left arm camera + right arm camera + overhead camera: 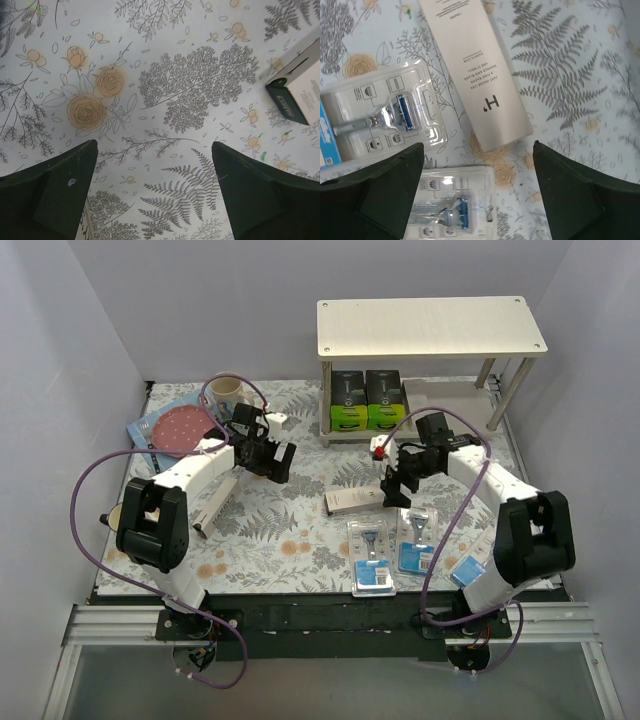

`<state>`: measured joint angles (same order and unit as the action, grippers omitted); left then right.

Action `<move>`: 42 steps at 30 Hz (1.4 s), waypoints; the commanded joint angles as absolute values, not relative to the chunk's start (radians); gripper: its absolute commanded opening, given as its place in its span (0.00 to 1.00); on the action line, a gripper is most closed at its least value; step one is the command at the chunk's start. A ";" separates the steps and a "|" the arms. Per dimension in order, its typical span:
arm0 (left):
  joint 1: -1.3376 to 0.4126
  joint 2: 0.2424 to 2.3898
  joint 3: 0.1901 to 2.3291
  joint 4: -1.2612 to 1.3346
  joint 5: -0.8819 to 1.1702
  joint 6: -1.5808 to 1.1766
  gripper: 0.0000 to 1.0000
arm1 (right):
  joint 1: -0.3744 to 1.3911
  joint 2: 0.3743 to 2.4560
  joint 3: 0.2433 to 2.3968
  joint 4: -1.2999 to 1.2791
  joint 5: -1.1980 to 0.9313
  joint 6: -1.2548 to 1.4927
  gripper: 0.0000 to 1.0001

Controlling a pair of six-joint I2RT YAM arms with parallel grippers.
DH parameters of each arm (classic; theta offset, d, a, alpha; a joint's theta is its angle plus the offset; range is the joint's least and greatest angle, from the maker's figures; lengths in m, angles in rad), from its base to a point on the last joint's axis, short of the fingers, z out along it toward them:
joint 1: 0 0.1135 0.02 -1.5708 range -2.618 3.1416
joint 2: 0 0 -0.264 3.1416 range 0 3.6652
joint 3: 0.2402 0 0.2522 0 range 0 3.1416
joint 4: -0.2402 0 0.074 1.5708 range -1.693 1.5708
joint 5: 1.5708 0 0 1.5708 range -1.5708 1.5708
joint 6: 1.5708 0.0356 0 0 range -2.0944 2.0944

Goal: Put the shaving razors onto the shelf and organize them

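Note:
The shelf (430, 328) stands at the back right, with two black-and-lime boxes (365, 400) side by side on its lower board. A white Harry's box (352, 501) lies mid-table and shows in the right wrist view (475, 65). Another white box (215, 505) lies under my left arm. Blue-carded blister packs (373, 555) (417, 540) lie near the front, and a third (467, 570) is partly hidden by my right arm. My right gripper (397, 490) (478, 145) is open and empty above the Harry's box end and two blister packs (385, 117) (452, 205). My left gripper (278, 462) (154, 145) is open and empty over bare cloth.
A cream mug (227, 392) and a pink speckled plate (182, 427) sit at the back left, the plate on a blue card. A white box with a dark end (300, 90) lies at the right edge of the left wrist view. White walls close in the table.

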<state>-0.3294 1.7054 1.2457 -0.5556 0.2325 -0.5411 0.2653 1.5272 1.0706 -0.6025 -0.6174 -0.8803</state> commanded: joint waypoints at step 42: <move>-0.330 1.529 1.160 -0.552 0.161 -0.469 0.98 | 0.286 1.708 1.351 -0.657 -0.537 -0.877 0.63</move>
<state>-0.3294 1.5604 1.1389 -0.5804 0.1356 -0.4545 0.3855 1.8633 1.3056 -0.7322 -0.5247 -1.1648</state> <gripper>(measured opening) 0.981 0.656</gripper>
